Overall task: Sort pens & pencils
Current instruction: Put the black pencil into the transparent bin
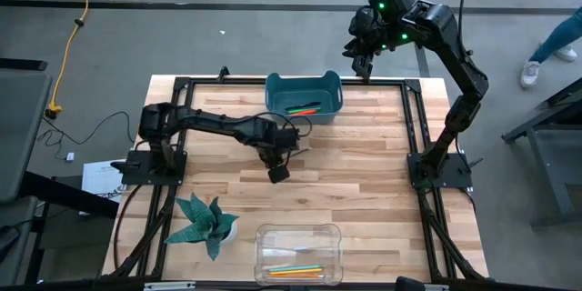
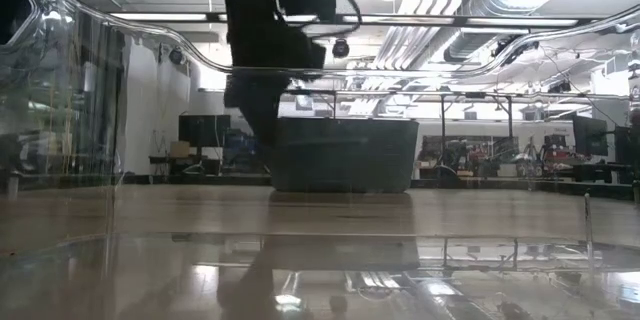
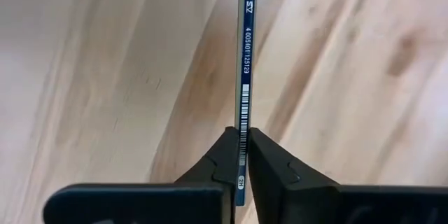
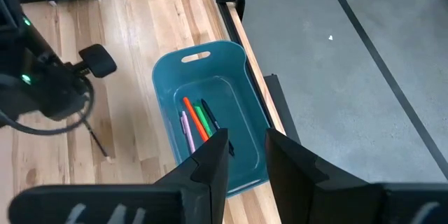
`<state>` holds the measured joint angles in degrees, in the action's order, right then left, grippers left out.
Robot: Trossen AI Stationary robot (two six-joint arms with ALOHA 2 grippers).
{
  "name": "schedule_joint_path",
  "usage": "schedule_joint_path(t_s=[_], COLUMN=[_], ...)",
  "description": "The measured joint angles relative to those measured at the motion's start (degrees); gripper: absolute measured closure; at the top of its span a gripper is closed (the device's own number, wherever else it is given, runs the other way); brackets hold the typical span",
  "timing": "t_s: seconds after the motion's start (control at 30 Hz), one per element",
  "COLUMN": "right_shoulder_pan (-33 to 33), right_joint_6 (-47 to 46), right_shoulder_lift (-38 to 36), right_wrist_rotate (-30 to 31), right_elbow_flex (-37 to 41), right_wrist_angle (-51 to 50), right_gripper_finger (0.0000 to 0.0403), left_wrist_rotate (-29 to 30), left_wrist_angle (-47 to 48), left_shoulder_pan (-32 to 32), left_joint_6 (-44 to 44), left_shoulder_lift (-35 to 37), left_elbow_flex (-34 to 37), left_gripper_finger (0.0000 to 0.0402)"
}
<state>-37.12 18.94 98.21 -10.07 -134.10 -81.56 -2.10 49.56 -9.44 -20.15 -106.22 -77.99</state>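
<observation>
Wooden table (image 1: 364,173) of pale planks, framed in black rail, standing on a grey floor. Left claw (image 3: 242,155): clenched on a dark pencil (image 3: 245,56), a very thin stick printed with a barcode and numerals, pinched between both fingers and running forward over the planks; in the high view this claw (image 1: 277,171) sits low near the table's middle, just in front of the teal bin. Right claw (image 4: 246,155): released, fingers apart with nothing between them, held high above the far right corner of the table (image 1: 364,59), looking down on the teal bin. Teal bin (image 4: 168,77): oblong tub with a slotted handle, at the far edge of the table (image 1: 305,95); contents seen from the right wrist view are the pens, one red-orange (image 4: 197,117) and one bright green (image 4: 204,120), with a pale pink stick and a dark stick beside them. Clear bin (image 1: 298,253): transparent tub at the near edge, holding several thin coloured pencils (image 1: 296,270) lying side by side. Plant (image 1: 205,223): small green leafy item in a white pot, near left, just beside the clear bin. A person's leg and white shoe (image 1: 546,55) on the floor, far right.
</observation>
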Motion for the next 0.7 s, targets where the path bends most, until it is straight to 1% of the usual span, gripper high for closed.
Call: schedule_joint_path(t_s=[0.17,0.37,0.7], right_shoulder_pan=[0.0,0.0,0.1], right_joint_6=[-0.4,-1.7,-6.3], right_shoulder_lift=[0.0,0.0,0.0], right_wrist_rotate=[0.0,0.0,0.0], right_elbow_flex=[0.0,0.0,0.0], right_wrist_angle=[0.0,0.0,0.3], right_gripper_finger=[0.0318,0.0318,0.0318], left_wrist_rotate=[-0.3,-1.1,-2.8], left_wrist_angle=[0.1,0.0,0.1], left_shoulder_pan=[2.2,6.5,15.6], left_joint_6=[0.6,0.6,-0.1], left_shoulder_lift=[4.1,8.2,10.8], left_elbow_flex=[0.0,0.0,-0.8], left_gripper_finger=[0.0395,0.039,0.0388])
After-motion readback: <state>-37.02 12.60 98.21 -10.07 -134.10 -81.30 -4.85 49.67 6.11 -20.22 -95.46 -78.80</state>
